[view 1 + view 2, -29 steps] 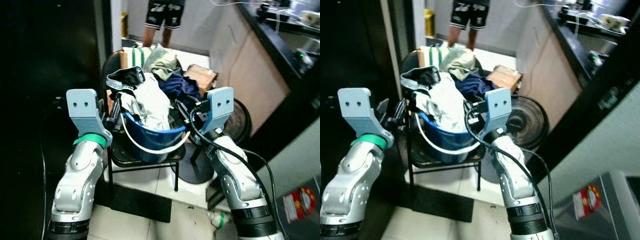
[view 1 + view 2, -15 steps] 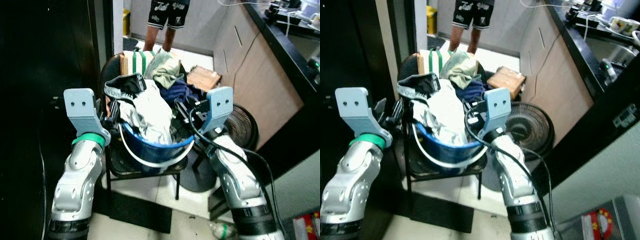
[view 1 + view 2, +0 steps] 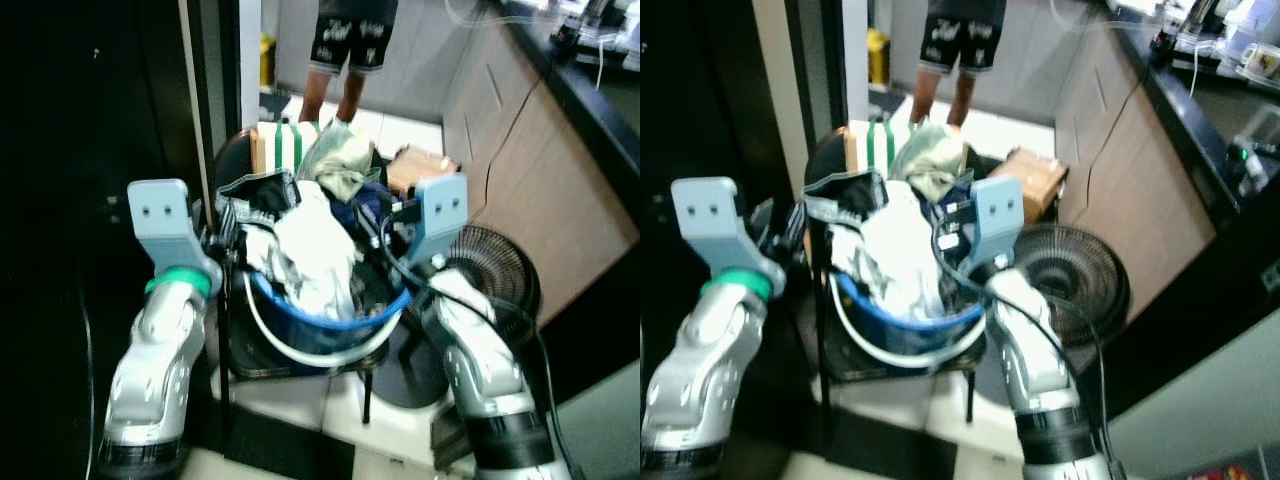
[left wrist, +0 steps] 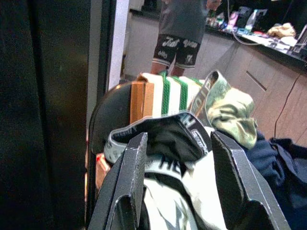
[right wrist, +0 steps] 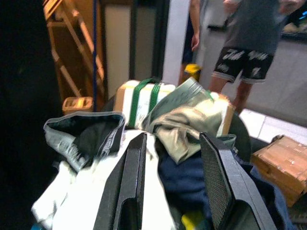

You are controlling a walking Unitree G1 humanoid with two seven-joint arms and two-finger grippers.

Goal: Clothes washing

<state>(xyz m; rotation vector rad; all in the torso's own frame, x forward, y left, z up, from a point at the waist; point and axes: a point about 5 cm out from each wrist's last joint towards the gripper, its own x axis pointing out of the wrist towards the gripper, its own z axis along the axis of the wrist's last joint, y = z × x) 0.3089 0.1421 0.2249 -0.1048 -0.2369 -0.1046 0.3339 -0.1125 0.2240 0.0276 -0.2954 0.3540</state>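
Right wrist view shows a wooden ladder (image 5: 64, 43) behind the laundry basket (image 3: 330, 320).

Black metal-framed chair (image 3: 290, 345) standing on pale tiled floor (image 3: 330, 425), with a dark mat (image 3: 285, 450) under its front legs. Blue laundry basket (image 3: 330, 325) with white handle resting on the seat, heaped with clothes (image 3: 315, 240). Round floor fan (image 3: 495, 275) standing just beside the chair, cardboard box (image 3: 420, 165) behind.

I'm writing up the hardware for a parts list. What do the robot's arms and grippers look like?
Both arms are silver with black joints. The left arm has a green wrist band; black cables run along the right arm. Each wrist carries a light blue plate, and the fingers are long and black.
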